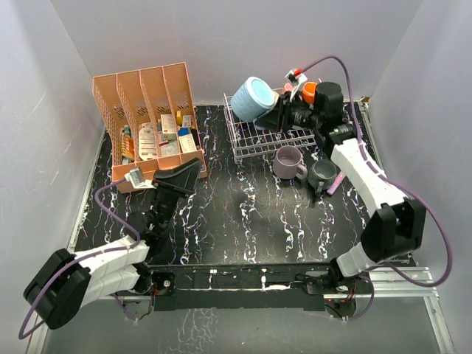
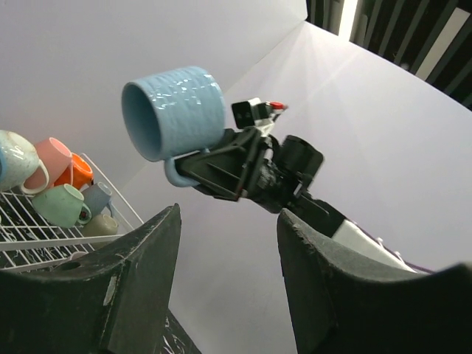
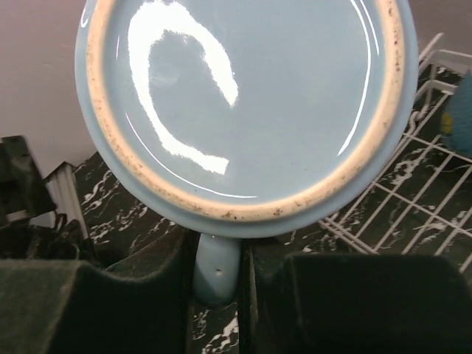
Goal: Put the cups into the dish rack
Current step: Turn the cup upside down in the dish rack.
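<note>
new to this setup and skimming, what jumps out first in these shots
The light blue mug hangs in the air, gripped by its handle in the right pincer at the white dish rack's left end. Then the salmon organizer at far left, and the lilac mug and dark grey mug standing on the table before the rack.

Nine mugs: one blue mug (image 1: 251, 98) aloft; on the tabletop (image 1: 243, 214) two, a lilac mug (image 1: 287, 161) and a grey mug (image 1: 322, 173); in the one rack (image 1: 258, 144) six: speckled mug (image 2: 11, 156), pink mug (image 2: 53, 156), orange mug (image 2: 80, 171), mint mug (image 2: 60, 205), slate mug (image 2: 97, 198), cream mug (image 2: 103, 225). One four-slot organizer (image 1: 151, 96). One pink stick (image 1: 335, 184).
</note>
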`<state>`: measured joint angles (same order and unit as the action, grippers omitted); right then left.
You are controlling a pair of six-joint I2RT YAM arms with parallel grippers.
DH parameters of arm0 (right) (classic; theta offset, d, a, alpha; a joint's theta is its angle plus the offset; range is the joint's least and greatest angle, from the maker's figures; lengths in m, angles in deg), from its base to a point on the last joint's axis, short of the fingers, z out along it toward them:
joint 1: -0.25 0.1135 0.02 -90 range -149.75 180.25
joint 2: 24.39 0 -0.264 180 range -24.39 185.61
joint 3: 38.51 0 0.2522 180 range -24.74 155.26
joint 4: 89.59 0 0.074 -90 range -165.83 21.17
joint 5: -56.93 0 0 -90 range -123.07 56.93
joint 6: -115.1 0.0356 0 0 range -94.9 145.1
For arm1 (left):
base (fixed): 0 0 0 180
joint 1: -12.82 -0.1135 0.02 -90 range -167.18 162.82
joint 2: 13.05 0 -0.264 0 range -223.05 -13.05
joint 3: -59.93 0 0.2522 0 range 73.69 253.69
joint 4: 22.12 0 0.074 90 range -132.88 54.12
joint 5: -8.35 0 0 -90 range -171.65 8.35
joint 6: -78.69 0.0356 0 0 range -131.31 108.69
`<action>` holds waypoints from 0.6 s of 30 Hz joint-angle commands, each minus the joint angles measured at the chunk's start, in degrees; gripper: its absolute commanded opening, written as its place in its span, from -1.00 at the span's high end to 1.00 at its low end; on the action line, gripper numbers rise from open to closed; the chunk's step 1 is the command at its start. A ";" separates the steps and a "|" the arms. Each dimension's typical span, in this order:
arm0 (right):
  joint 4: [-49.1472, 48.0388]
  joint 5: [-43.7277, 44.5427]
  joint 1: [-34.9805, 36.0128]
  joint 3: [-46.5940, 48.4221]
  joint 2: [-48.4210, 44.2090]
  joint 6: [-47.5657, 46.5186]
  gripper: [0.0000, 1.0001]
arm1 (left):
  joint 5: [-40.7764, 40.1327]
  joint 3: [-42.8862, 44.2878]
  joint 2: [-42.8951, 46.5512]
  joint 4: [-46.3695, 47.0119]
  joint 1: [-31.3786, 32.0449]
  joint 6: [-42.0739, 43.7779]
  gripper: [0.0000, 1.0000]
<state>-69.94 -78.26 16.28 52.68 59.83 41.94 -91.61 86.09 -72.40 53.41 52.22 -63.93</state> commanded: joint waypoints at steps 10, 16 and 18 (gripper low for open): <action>-0.97 1.21 -3.96 15.83 12.30 -23.70 0.84 | -0.13 -6.68 15.25 -9.61 0.13 0.98 -0.06; -0.49 -0.35 -4.17 19.64 19.18 -23.91 0.84 | 2.82 -7.55 19.60 -15.09 0.15 0.24 -0.06; 0.13 0.27 -4.25 20.86 21.08 -24.56 0.84 | 3.30 -7.85 20.70 -16.69 0.15 0.03 -0.06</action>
<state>-61.81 -76.77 12.19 67.09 79.81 20.28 -90.67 78.79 -54.22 39.49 52.22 -63.74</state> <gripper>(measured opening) 0.229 0.531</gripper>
